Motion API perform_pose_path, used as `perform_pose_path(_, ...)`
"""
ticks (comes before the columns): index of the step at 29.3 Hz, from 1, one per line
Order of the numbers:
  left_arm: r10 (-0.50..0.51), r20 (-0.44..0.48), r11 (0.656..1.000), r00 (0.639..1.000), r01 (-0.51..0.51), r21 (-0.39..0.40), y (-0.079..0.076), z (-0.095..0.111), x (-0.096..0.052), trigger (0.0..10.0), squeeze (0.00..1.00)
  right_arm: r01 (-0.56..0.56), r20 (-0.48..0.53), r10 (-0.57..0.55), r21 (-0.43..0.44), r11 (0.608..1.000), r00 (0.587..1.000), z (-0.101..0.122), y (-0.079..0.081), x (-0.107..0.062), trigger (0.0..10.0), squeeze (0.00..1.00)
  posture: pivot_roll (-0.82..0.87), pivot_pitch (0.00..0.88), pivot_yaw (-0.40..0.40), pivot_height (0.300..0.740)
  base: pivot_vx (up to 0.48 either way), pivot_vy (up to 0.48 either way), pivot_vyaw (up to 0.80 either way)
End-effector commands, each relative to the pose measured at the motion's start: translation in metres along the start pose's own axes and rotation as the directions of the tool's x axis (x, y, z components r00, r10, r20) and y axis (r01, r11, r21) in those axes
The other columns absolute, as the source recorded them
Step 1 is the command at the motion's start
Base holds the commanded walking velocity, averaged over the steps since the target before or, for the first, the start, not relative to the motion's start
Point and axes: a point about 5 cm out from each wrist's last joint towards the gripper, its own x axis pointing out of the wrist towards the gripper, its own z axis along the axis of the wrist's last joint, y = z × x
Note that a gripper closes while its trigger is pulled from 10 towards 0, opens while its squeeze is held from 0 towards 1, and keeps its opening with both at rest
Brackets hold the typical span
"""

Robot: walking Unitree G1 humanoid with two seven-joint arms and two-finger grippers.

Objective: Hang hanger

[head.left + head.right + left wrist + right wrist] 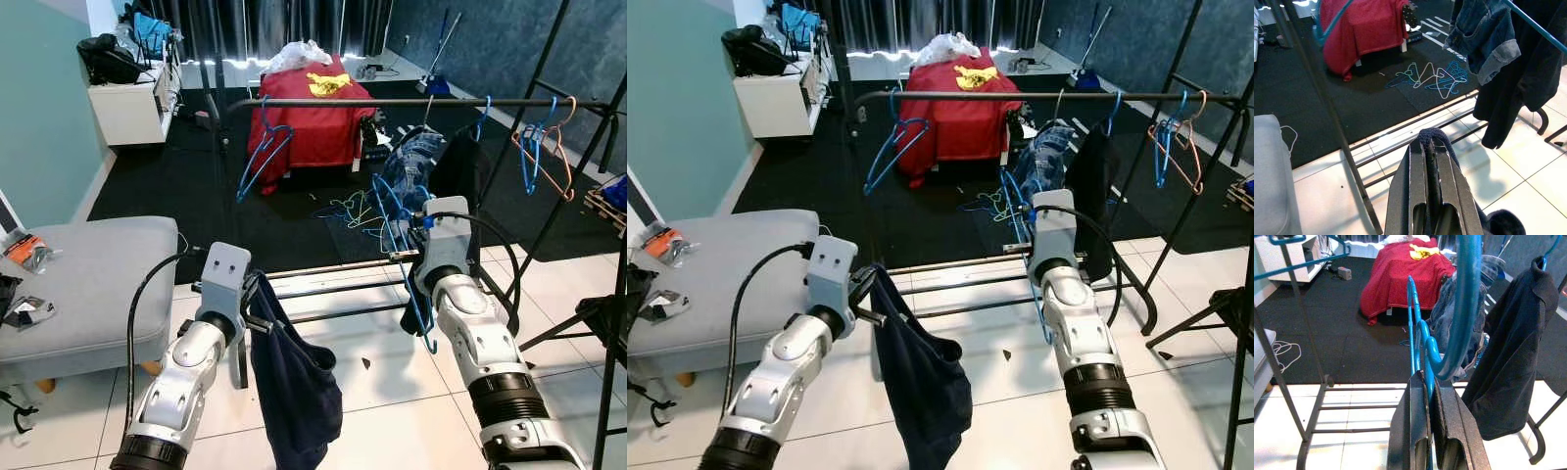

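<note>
Gripping a blue hanger [404,257] below the rack rail [392,102], the right gripper [427,227] sits in front of the rack; left gripper [257,311] pinches a navy garment [294,387]. Right wrist: fingers pressed on hanger wire, hook probably uppermost. Raise hook above rail, then lower on.

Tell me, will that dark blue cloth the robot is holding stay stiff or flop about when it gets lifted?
Probably floppy: the dark blue cloth hangs in loose folds from the left gripper. It looks light, since a pinch at one edge holds it. It would likely sway while carried.
</note>
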Motion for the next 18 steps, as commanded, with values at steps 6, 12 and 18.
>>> perform_pose_path(6, -0.012, 0.033, 1.0, 0.999, 0.012, 0.003, -0.0005, 0.0058, -0.0007, 10.0, 0.0, 0.01, 0.019, -0.01, 0.013, 1.0, 1.0, 0.001, -0.0029, -0.0011, 10.0, 0.0, -0.03, 0.0, -0.009, 0.74, 0.335, 0.0, 0.0)
perform_pose_path(12, -0.01, 0.031, 1.0, 0.999, 0.01, -0.002, 0.0004, 0.0055, -0.0005, 10.0, 0.0, 0.014, 0.019, -0.015, 0.039, 0.999, 1.0, 0.0022, -0.0041, -0.0007, 10.0, 0.0, -0.02, 0.0, -0.01, 0.74, 0.334, 0.0, 0.0)
perform_pose_path(18, -0.014, 0.031, 1.0, 0.999, 0.014, -0.005, 0.0009, 0.0053, -0.0003, 10.0, 0.0, 0.014, 0.031, -0.015, 0.038, 0.999, 0.999, 0.0062, -0.0055, 0.0011, 10.0, 0.0, -0.02, 0.0, -0.009, 0.74, 0.334, 0.0, 0.0)
